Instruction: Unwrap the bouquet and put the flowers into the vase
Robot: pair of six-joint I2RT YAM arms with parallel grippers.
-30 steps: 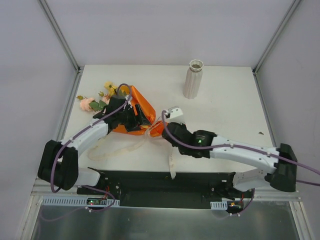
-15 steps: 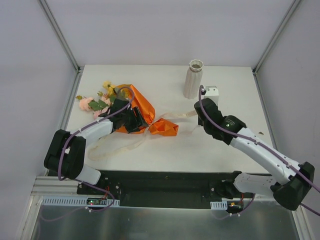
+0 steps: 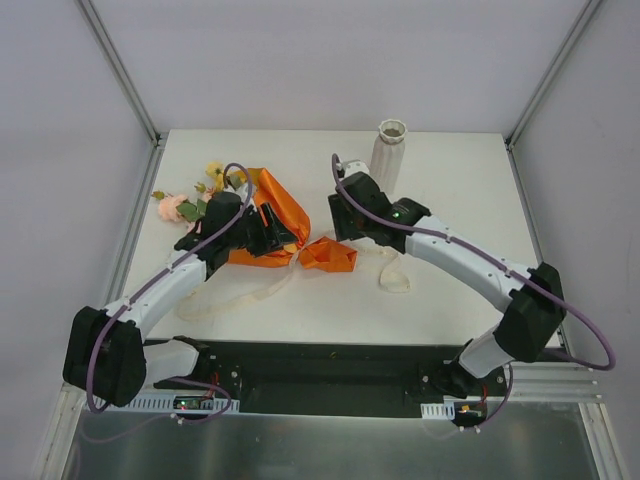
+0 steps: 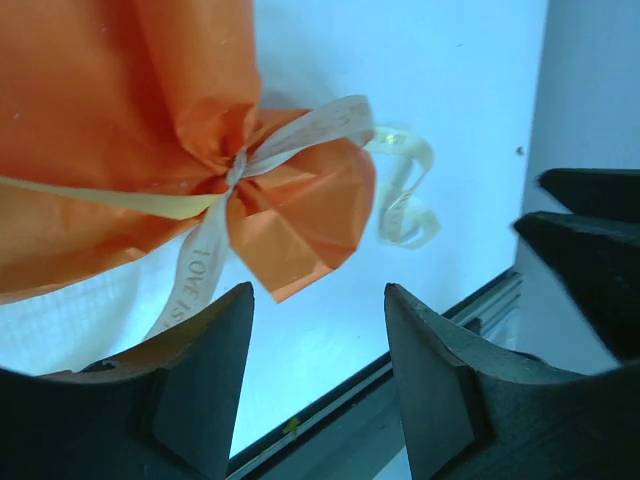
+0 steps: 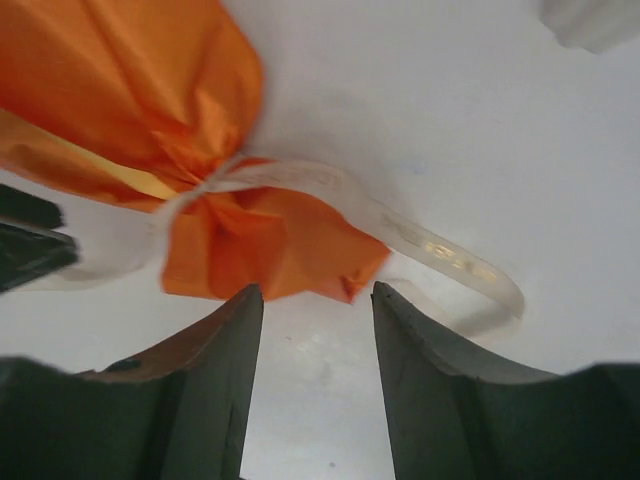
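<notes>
The bouquet (image 3: 272, 222) lies on its side on the white table, orange paper pinched by a cream ribbon (image 4: 235, 172) at the knot. Its flowers (image 3: 186, 206), pink and yellow, stick out at the left end. My left gripper (image 3: 278, 238) hovers over the wrap, open, and the orange tail (image 4: 300, 225) sits just beyond its empty fingertips (image 4: 238, 300). My right gripper (image 3: 340, 228) is open right above the same tail (image 5: 265, 240), holding nothing. A loose ribbon end (image 5: 445, 255) curls to the right. The white ribbed vase (image 3: 388, 157) stands upright at the back.
A long ribbon tail (image 3: 235, 297) loops across the table toward the near left, and another end (image 3: 392, 272) lies right of the orange tail. The black front rail (image 3: 330, 365) runs along the near edge. The vase base (image 5: 595, 20) is close behind my right wrist.
My right gripper pulled the ribbon rightward toward the vase, then swung back over the orange tail and opened; the ribbon end now lies slack on the table. The left gripper narrowed slightly.
</notes>
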